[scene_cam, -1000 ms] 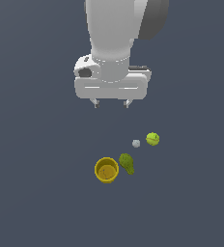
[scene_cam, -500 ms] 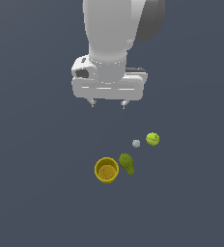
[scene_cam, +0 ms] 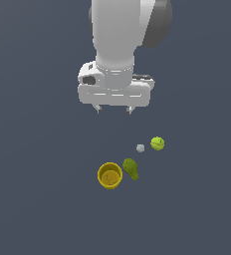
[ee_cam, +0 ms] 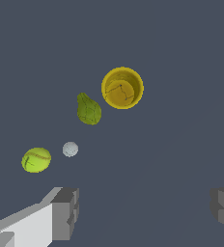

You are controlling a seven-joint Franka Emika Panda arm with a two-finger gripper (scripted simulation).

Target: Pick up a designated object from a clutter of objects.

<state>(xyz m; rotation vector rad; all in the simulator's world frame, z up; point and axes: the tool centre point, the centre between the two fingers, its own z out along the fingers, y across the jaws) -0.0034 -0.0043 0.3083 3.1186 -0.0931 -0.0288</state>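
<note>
Arm (scene_cam: 120,30): a thick, smooth white cylinder is seen, with a dark grey rounded joint cap at its upper side.
Wrist block (scene_cam: 115,92): a wide, pale grey box is shown, with a dark recess on one end.
Gripper (scene_cam: 113,109): two short fingers (ee_cam: 65,212) are seen, white-backed with dark grey ribbed pads.

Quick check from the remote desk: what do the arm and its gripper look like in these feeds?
The arm is glossy white, thick and rounded, with a dark grey joint cap at its upper side. It ends in a wide, boxy white gripper carrying a small dark inset on one end. The jaws are short and grey, blocky in the wrist view. No cables or markings show.
</note>
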